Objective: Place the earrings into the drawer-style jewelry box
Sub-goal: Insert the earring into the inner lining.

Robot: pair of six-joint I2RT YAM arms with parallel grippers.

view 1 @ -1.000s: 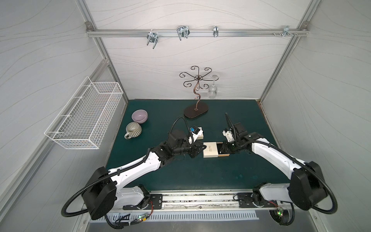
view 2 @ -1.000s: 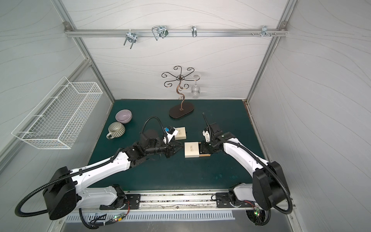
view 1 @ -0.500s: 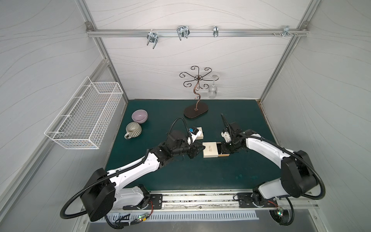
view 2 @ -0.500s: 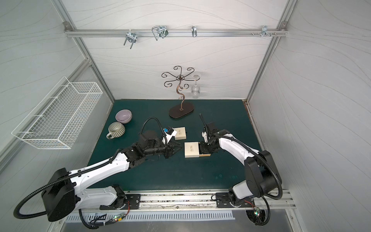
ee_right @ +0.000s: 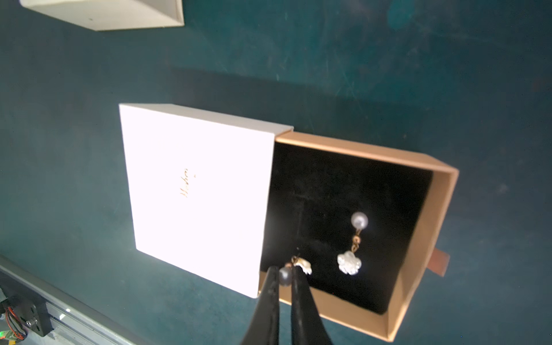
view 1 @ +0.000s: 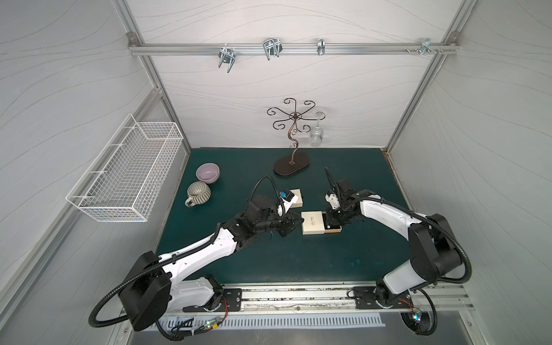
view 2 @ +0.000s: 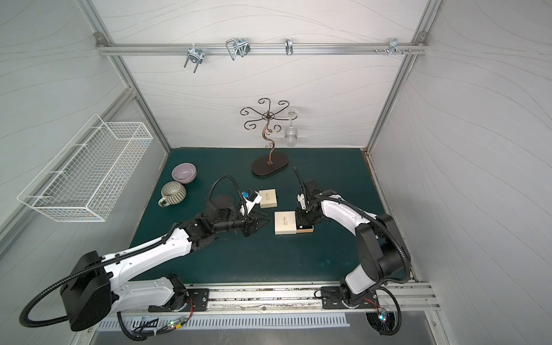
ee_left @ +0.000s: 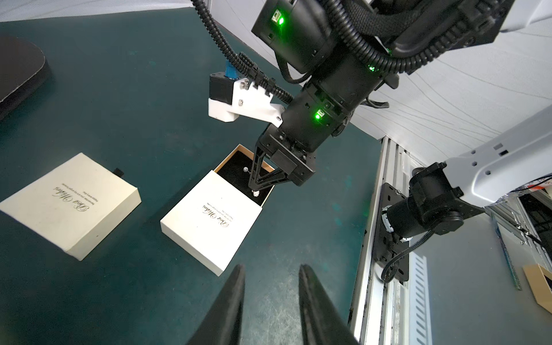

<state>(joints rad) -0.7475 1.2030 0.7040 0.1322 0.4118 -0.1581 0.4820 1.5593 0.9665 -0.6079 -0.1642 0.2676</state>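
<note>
The drawer-style jewelry box (ee_right: 197, 188) is a cream sleeve with its tan, black-lined drawer (ee_right: 433, 224) pulled out; it sits mid-table in both top views (view 1: 313, 222) (view 2: 285, 222). One earring (ee_right: 354, 245), a pearl and a pale flower, lies in the drawer. My right gripper (ee_right: 285, 276) hangs over the drawer's near corner, shut on a second earring (ee_right: 303, 265) by its bead. My left gripper (ee_left: 271, 268) is open and empty, low over the mat just left of the sleeve (ee_left: 209, 215). The right gripper (ee_left: 256, 191) shows reaching down into the drawer.
A second, closed cream box (view 1: 295, 201) lies behind the left gripper. A scrolled metal stand (view 1: 292, 167) with a hanging wine glass (view 1: 316, 137) is at the back. A purple bowl (view 1: 207, 172) and striped mug (view 1: 198, 191) sit far left; a wire basket (view 1: 125, 176) hangs on the left wall.
The right arm has swung its elbow inward and its gripper has shifted slightly left, staying over the open drawer. The left arm has barely moved.
</note>
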